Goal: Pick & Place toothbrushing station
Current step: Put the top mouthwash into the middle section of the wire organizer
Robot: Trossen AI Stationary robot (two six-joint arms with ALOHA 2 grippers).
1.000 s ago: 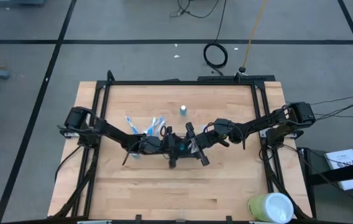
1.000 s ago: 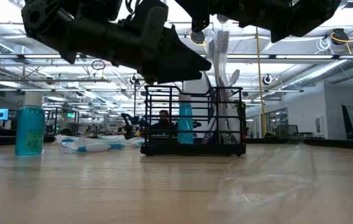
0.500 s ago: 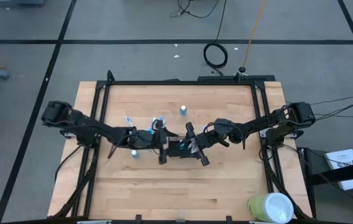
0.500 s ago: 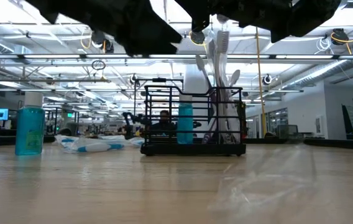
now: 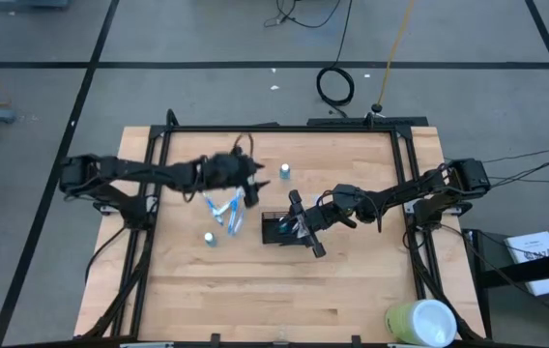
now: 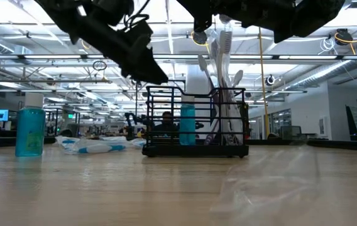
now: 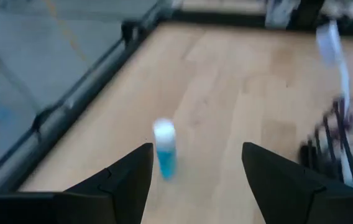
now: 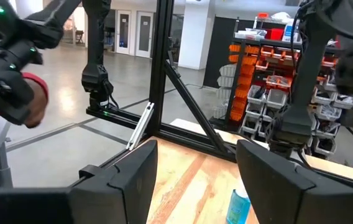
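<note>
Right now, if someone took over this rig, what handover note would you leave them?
Left gripper: open, empty, raised above the table near a small blue bottle.
Right gripper: open, empty, above the toothbrushing station.
The station stands upright mid-table with toothbrushes in it; neither gripper holds it.
Left to do: wrapped packets lie loose beside the station. Whether the station needs moving, I cannot tell.

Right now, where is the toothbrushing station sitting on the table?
In the high view the toothbrushing station sits near the table's middle, directly beside the right gripper, with the plastic-wrapped toothbrushes lying to its left.
</note>
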